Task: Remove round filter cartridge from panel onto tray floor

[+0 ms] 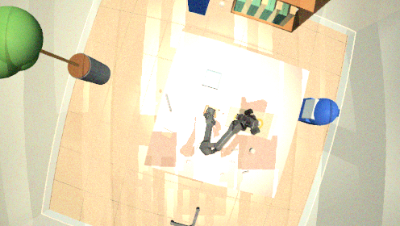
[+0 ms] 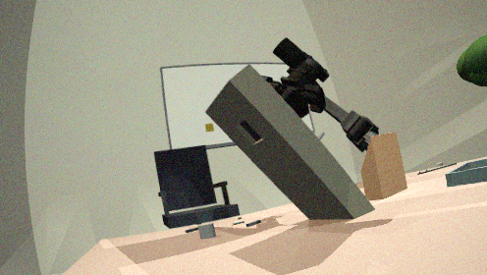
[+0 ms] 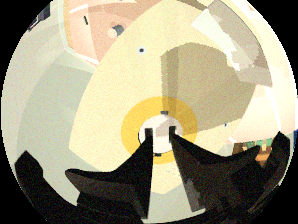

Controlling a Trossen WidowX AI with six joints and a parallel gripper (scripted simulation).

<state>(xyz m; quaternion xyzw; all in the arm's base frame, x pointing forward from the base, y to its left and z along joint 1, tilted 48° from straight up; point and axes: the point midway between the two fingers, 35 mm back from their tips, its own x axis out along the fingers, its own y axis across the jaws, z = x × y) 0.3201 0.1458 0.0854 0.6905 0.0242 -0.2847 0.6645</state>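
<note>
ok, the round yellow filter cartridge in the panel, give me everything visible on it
In the wrist view the round yellow filter cartridge shows as a flat yellow ring with a pale centre, set in the pale face of the tilted grey service panel and apparently level with it. The dark two-fingered tool is narrowly set, its tips right at the cartridge's centre; the slots themselves are hidden behind them. From the top view only a yellow arc peeks past the wrist. Material unclear.

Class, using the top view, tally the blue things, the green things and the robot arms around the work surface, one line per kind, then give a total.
Blue things: 2 (blue bin, blue seat)
Green things: 1 (green plant)
Robot arms: 1 (arm)
Total: 4
</note>
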